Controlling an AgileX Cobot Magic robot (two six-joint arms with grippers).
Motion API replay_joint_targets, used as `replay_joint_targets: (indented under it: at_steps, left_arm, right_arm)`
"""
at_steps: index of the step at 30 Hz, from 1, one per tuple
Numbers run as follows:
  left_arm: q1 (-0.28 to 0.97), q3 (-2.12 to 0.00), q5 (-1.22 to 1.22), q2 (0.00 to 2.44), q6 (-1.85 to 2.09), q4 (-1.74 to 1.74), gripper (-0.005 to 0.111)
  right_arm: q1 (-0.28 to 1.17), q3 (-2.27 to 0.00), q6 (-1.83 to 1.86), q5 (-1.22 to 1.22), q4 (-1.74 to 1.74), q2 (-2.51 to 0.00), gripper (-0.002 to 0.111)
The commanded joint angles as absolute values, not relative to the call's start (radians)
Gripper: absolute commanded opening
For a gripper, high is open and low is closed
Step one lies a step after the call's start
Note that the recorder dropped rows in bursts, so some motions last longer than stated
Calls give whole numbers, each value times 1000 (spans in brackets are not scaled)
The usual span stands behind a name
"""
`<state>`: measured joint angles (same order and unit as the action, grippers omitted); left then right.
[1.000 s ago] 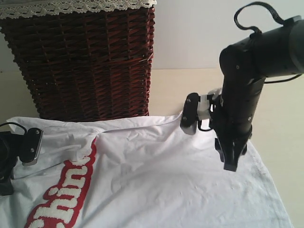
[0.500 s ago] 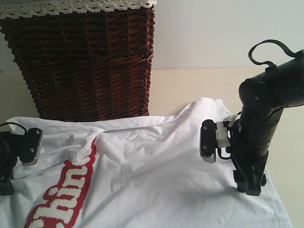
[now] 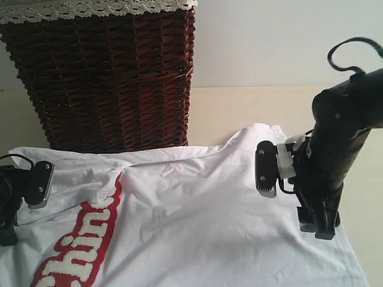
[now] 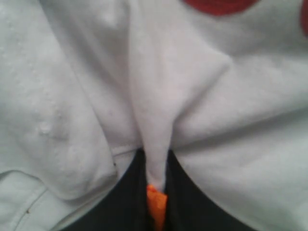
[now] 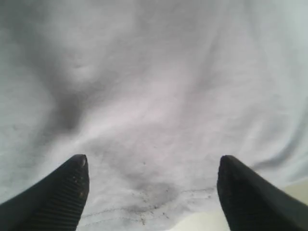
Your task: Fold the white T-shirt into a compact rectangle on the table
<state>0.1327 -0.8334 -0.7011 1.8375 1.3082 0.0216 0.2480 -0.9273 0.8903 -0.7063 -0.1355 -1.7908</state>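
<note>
The white T-shirt (image 3: 203, 221) lies spread over the table (image 3: 239, 113), its red band with white letters (image 3: 84, 239) at the lower left. My left gripper (image 3: 6, 230) sits at the shirt's left edge, mostly cut off by the frame. In the left wrist view its jaws are shut on a pinched ridge of white T-shirt fabric (image 4: 156, 144). My right gripper (image 3: 319, 227) points down onto the shirt's right side near the edge. In the right wrist view it (image 5: 151, 175) stands open just above the stitched hem (image 5: 154, 204), its fingers (image 5: 67, 187) wide apart with cloth between.
A dark red-brown wicker basket (image 3: 108, 78) with lace trim stands at the back left, right behind the shirt's far edge. Bare tabletop shows behind the shirt on the right and along the right edge (image 3: 359, 227).
My right arm has swung right and down, from above the shirt's back right corner to low over its right edge. That corner now shows. The left gripper has not moved.
</note>
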Motion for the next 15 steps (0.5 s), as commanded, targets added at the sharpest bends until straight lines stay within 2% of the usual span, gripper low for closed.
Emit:
replay_joint_targets:
  at_steps: [1,8,15]
  left_arm:
    - [130,-815,-641,1877,1309,40,1]
    - [130,-815,-641,1877,1309,40,1]
    - [130,-815,-641,1877,1309,40,1]
  right_arm:
    - [245,-926,921,-719,-61,-1716,71]
    - [245,-912,1002,-750,0,-1750,59]
    - [242,-912,994,-700,-16,-1805,60]
